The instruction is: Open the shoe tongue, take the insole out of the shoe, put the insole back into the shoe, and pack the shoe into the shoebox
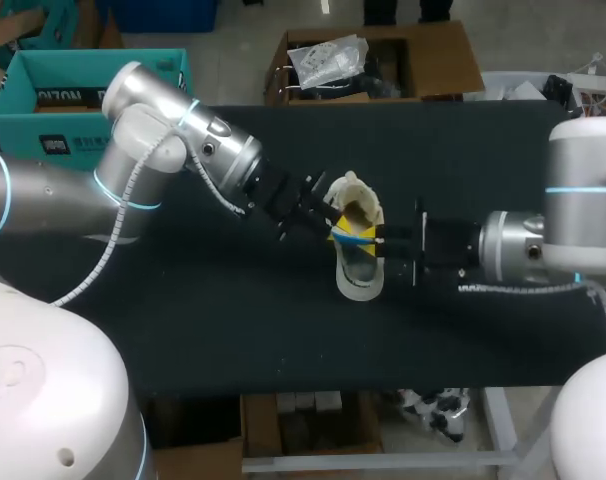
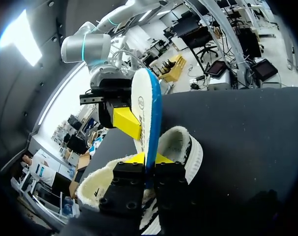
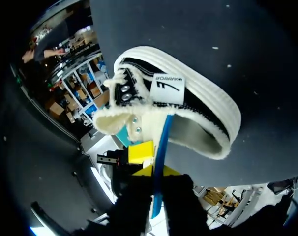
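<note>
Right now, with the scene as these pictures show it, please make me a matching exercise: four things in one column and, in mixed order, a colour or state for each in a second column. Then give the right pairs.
Things:
1. insole
2. shoe
3. table
4. right gripper

Descriptions:
A. dark, flat surface
B. shut on the insole
C. cream-rimmed, lying on the table
D. thin, with a blue edge

Pairs: 1-D, 2-C, 3-A, 4-B.
</note>
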Motion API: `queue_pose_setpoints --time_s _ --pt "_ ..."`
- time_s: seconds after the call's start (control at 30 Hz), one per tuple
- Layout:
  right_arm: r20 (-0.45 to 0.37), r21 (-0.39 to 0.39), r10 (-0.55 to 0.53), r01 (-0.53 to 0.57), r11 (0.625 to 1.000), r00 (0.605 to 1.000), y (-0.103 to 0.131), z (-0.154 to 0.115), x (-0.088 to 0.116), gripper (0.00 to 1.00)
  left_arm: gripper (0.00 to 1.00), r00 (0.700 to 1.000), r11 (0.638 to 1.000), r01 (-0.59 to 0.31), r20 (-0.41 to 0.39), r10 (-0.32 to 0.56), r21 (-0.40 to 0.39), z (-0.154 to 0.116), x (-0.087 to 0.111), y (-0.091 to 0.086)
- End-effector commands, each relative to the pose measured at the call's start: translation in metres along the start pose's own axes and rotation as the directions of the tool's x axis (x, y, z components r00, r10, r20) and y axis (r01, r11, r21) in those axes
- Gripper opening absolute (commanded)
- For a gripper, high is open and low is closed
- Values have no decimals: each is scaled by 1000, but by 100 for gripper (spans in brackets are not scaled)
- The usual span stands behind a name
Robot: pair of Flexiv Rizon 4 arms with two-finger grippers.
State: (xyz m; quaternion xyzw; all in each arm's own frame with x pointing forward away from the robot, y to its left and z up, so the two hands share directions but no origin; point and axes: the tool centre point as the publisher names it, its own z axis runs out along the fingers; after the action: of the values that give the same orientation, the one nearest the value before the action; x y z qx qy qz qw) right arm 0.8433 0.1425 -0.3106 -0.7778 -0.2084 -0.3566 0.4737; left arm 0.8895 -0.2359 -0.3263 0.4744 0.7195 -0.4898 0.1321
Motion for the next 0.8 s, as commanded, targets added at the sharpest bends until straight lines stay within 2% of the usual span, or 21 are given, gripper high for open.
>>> queue_pose_setpoints --time_s 0.03,0.27,0.47,0.6,0.67,0.8 --pt "-18 7 -9 9 1000 1000 15 6 -3 0 0 1000 1000 5 0 -5 -17 4 1 6" --pt "-23 -35 -20 19 999 1000 37 9 -3 0 0 1000 999 19 0 -19 -44 11 -2 28" --pt "-15 -54 -15 15 998 1000 45 14 -4 0 0 999 998 41 7 -41 -54 14 -2 38" --pt "-14 -54 -12 11 998 1000 45 14 -6 0 22 999 998 31 7 -31 -53 10 -1 31" --pt "-15 -58 -10 9 998 1000 44 12 -6 0 27 1000 998 21 11 -21 -52 7 0 25" --pt "-18 -70 -9 8 998 1000 44 9 -7 0 30 1000 999 -3 29 4 -44 1 -1 13"
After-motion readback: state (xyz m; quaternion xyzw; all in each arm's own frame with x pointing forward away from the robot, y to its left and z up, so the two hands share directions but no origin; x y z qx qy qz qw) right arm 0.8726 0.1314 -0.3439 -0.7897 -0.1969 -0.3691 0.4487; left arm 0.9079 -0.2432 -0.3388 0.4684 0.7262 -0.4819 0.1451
